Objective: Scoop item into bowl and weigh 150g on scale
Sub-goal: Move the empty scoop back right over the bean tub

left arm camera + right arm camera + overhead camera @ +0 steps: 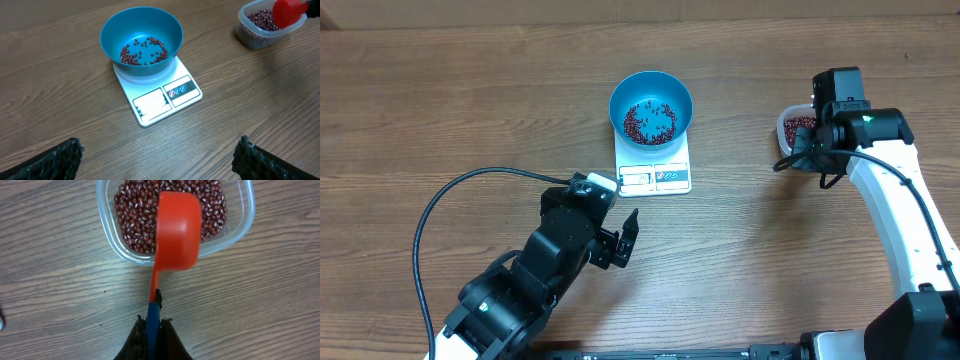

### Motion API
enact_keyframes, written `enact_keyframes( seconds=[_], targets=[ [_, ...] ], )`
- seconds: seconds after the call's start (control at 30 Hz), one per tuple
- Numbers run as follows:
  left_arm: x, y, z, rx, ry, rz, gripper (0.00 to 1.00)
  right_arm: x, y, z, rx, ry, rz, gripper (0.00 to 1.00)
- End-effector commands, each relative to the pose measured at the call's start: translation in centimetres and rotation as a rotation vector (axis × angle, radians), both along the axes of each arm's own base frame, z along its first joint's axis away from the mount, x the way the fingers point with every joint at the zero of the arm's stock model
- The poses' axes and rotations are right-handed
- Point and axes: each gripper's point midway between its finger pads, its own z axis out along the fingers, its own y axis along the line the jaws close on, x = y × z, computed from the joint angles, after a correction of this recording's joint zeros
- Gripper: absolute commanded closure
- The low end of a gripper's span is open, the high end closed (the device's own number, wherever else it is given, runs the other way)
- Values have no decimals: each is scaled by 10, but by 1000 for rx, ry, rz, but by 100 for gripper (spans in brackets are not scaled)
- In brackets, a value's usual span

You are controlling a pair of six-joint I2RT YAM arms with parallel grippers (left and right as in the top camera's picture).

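**A:** What is closest to the robot?

**B:** The left claw (625, 238). It hangs over the wooden table (50, 90), and its fingers (52, 161) are spread wide with nothing between them.

**A:** And just beyond it?

**B:** The white scale (161, 99) lies flat on the table with its display and buttons on the near edge. I cannot make out any reading in the window.

**A:** Where is the bowl?

**B:** The blue bowl (114, 31) stands upright on the far part of the scale, covering most of the platform. A thin scatter of red-brown beans (145, 50) lies across its bottom and leaves patches of blue showing.

**A:** What is farther out, to the right?

**B:** A clear tub (241, 227) sits on the table well apart from the scale. It holds many more beans (134, 222). A red scoop (177, 230) is over it with its rounded back facing up. I cannot tell whether the scoop touches the pile.

**A:** What about the right claw?

**B:** The right claw (151, 330) is pressed together on the scoop's blue handle end, just outside the tub's near wall.
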Motion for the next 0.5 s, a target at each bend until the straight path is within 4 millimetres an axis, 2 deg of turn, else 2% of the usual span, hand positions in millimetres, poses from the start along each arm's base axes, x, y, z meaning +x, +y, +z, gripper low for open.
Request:
enact_keyframes(
  seconds=[0.0,0.23,0.37,0.47],
  targets=[
    [0,2,-1,16,-8,-3,0,-1,-1,-2,0,3,-6,96],
    [0,2,-1,16,-8,-3,0,3,-1,-1,0,-15,-6,81],
    [0,2,-1,16,-8,-3,0,6,-1,0,1,-28,-6,87],
    [0,2,-1,16,-8,-3,0,9,-1,1,2,-40,-6,87]
  ],
)
